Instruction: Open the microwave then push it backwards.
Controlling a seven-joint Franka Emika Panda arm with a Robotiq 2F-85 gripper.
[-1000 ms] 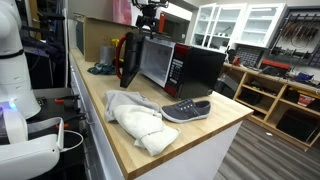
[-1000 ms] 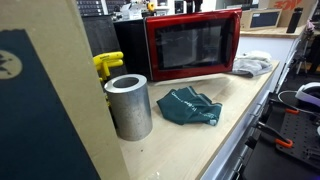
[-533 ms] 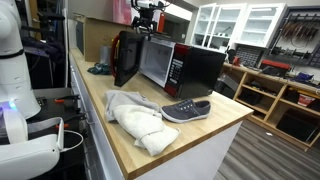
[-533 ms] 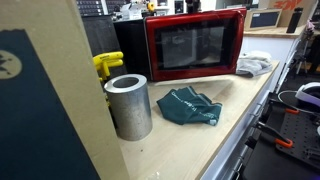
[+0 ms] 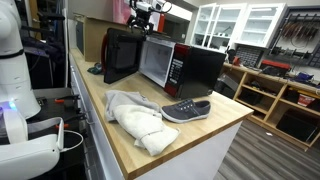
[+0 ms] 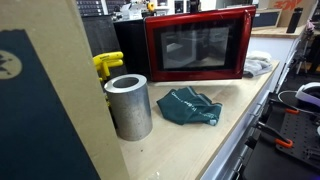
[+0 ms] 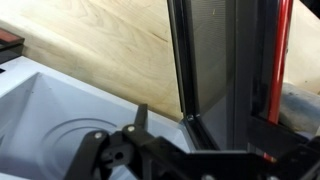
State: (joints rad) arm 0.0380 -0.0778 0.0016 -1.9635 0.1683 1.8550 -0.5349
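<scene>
Pincer (image 5: 148, 13) hangs above the microwave (image 5: 190, 68), over its top front corner. The jaws are spread wide; the wrist view shows dark linkage along its bottom edge. The microwave sits directly below the pincer on a wooden counter (image 5: 98, 98). Its door (image 5: 120, 55) stands wide open, black inner side showing. Wrist view: whitish cavity (image 7: 50, 110) under the pincer, door edge just beside it. Grey shoe (image 5: 186, 110) and white cloth (image 5: 135, 120) lie well apart from the pincer, further down the counter.
</scene>
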